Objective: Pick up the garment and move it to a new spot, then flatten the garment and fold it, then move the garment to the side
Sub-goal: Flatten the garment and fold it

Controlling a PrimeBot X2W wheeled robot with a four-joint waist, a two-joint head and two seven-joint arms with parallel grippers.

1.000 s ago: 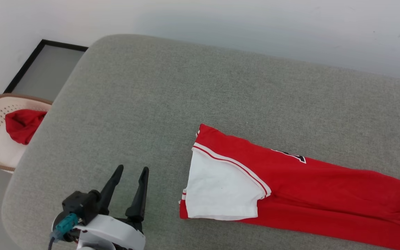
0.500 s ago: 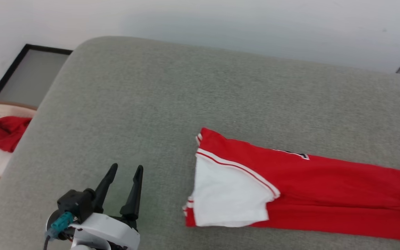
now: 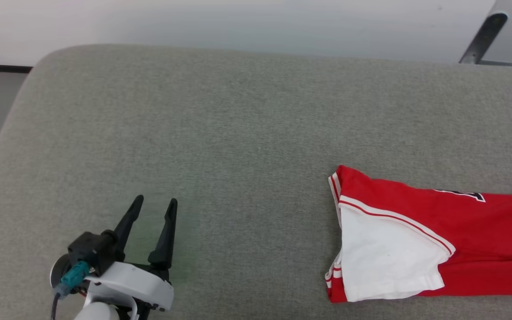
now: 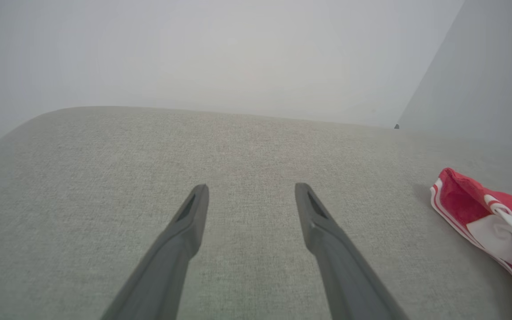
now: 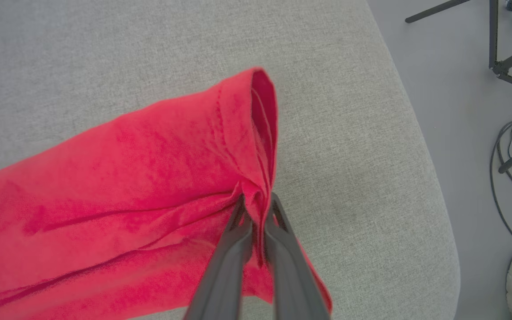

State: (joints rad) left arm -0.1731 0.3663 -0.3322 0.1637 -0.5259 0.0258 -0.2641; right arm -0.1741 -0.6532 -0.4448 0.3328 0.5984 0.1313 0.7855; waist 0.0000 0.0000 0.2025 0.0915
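Right jaws tight on garment (image 5: 127,178), left jaws apart over cushion (image 3: 238,111); number (image 3: 462,194) unreadable.

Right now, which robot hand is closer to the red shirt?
Right. The right gripper has its fingers shut on the shirt; the left gripper is open, apart from it.
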